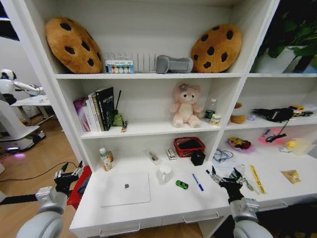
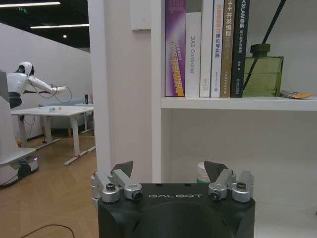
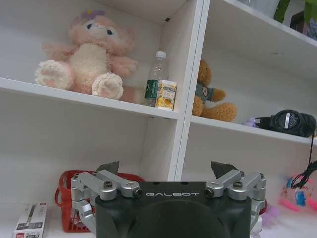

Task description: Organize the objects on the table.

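On the table point(image 1: 163, 206), nothing has yet been picked up, so we judge that we are at the approach step of the tidying, with both arms raised in front of the shelving. From the head view the laptop point(image 1: 125, 188) lies at about 7 o'clock of the table top, the green toy car point(image 1: 182, 184) near the centre and the blue pen point(image 1: 197, 182) just beside it toward 3 o'clock, all apart from one another. Our left gripper point(image 1: 68, 174) hangs off the table's left end at 9 o'clock, beyond the laptop's edge, its jaws spread wide and holding nothing; in its wrist view the fingers point(image 2: 124, 169) stand well apart, facing the shelf post. Our right gripper point(image 1: 225, 177) hovers over the table at 3 o'clock, just beyond the blue pen, likewise released and empty, touching nothing. The next move, we judge, calls for lowering the right gripper and lining its jaws across the thin pen, which lies flat and leaves little to pinch.
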`<state>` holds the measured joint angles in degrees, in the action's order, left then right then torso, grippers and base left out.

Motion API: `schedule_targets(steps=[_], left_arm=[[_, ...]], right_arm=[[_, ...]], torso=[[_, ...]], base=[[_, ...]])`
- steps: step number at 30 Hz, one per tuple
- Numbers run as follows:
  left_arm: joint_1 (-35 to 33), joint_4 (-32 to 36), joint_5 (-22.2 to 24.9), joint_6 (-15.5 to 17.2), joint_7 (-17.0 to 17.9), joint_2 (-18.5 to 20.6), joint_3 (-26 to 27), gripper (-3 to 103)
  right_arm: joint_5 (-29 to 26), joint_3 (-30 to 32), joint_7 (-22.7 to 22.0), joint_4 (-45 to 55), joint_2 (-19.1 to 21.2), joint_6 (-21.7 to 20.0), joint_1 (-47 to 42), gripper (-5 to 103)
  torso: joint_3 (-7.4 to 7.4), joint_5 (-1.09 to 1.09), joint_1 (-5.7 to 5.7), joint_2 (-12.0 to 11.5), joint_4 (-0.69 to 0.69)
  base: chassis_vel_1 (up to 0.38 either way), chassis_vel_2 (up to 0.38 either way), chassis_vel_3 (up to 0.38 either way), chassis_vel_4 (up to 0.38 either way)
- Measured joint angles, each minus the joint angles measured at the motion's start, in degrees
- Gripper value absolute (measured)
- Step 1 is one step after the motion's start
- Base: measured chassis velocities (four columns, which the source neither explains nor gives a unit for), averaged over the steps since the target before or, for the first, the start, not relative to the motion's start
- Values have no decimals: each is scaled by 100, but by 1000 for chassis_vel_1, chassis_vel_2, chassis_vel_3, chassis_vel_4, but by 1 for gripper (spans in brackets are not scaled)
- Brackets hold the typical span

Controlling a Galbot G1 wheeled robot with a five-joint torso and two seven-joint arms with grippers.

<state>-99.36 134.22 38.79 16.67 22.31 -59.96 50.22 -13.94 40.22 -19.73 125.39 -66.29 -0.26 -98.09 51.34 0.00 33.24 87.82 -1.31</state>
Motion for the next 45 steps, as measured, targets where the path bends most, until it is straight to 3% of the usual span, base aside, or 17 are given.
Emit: schedule_targets(steps=[2, 5, 16, 19, 26, 31, 34, 38, 40, 41, 43, 45], left_arm=[[-165, 249, -14, 85, 166, -92, 62, 92], [-234, 369, -3, 170, 195, -153, 149, 99], [-453, 763, -74, 371, 126, -169, 151, 100], [-669, 761, -564, 274, 12, -431, 32, 100], [-632, 714, -718, 259, -6, -597, -30, 100], [-622, 703, -722, 260, -10, -601, -34, 100], [-620, 699, -723, 260, -13, -598, -36, 100], [-618, 695, -723, 260, -14, -593, -38, 100], [-617, 694, -722, 260, -16, -591, -38, 100], [-617, 694, -722, 260, -16, -591, -38, 100], [-616, 692, -722, 260, -16, -589, -39, 100], [-616, 692, -722, 260, -17, -589, -39, 100]], right_arm=[[95, -40, -86, -42, 135, -35, -2, 100], [72, -64, -125, -58, 239, -28, -34, 100], [29, -130, -76, -17, 353, -4, -40, 100], [46, -207, -33, -57, 208, -23, -59, 100], [-218, -248, 312, -80, 188, 54, -101, 100], [-583, -258, 737, -279, 463, 31, -1, 100], [-541, -150, 689, -640, 700, 231, 295, 100], [-1054, -23, 609, -1094, 1012, 260, 623, 100], [-1402, -48, 1439, -1348, 1239, 447, 658, 100], [-1402, -48, 1439, -1348, 1239, 447, 658, 100], [-1449, -277, 2020, -1690, 1459, 732, 839, 100], [-1363, -445, 2101, -1847, 1543, 809, 1002, 100]], torso=[[0, 1, 0, 0, 2], [0, 0, 0, 0, 0], [0, 0, 0, 0, 0], [0, 1, 0, -1, 1], [0, 0, 0, 0, 1], [0, 0, 0, 0, 0], [0, 0, 0, -1, 1], [1, 1, 2, -1, 1], [1, 1, 1, -1, 0], [1, 1, 1, -1, 0], [1, -1, 1, 0, -1], [1, 3, 1, -1, 0]], base=[[0, 0, 0, 0], [0, 0, 0, 0], [0, 0, 0, 0], [0, 0, 0, 0], [0, 0, 0, 0], [0, 0, 0, 0], [0, 0, 0, 0], [0, 0, 0, 0], [0, 0, 0, 0], [0, 0, 0, 0], [0, 0, 0, 0], [0, 0, 0, 0]])
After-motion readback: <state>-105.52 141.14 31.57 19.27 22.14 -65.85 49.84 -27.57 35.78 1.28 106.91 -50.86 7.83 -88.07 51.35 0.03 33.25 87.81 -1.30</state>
